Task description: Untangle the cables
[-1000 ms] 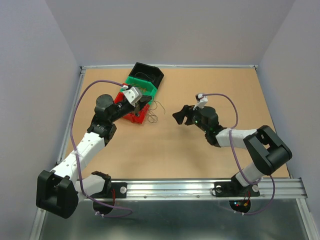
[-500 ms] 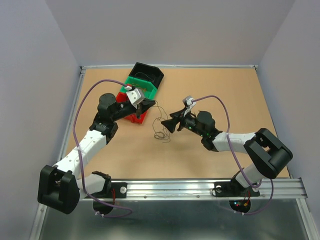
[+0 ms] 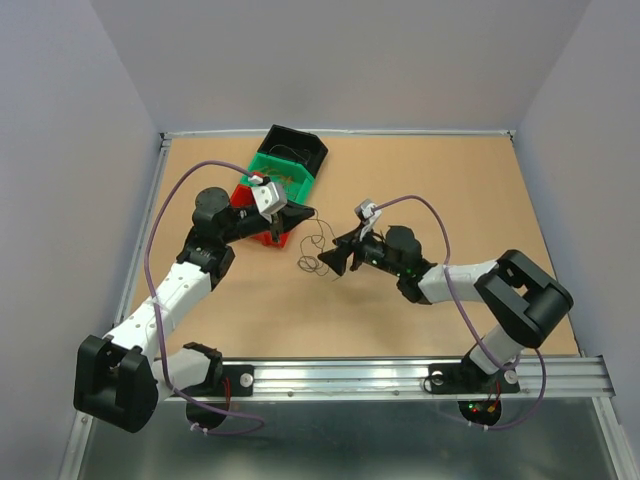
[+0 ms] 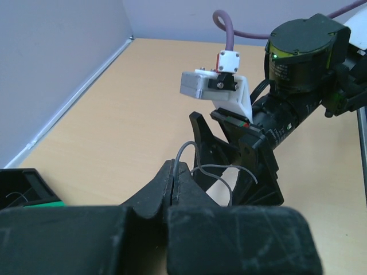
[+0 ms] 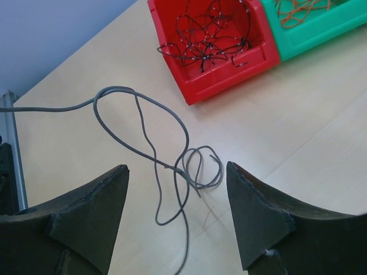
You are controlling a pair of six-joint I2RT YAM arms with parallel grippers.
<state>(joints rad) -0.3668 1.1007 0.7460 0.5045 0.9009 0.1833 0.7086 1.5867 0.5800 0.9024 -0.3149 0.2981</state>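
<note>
The cables point(image 3: 311, 263) are a few thin dark grey strands looped loosely on the table between the two grippers. My left gripper point(image 3: 300, 213) is shut on one end of a grey strand point(image 4: 229, 172), holding it off the table just right of the bins. My right gripper point(image 3: 331, 258) is open, with its fingers either side of the loops point(image 5: 179, 170) and not touching them. In the left wrist view the right gripper point(image 4: 241, 154) stands directly behind the held strand.
A red bin point(image 5: 195, 91) holds a tangle of dark beaded wire. A green bin point(image 3: 285, 172) behind it holds orange strands, and a black bin point(image 3: 300, 148) stands farthest back. All three sit at the back left, and the left arm partly covers the red bin.
The right gripper has moved left to the cables. The grey strands have been drawn away from the red bin towards the middle, and the left gripper has shifted a little right.
</note>
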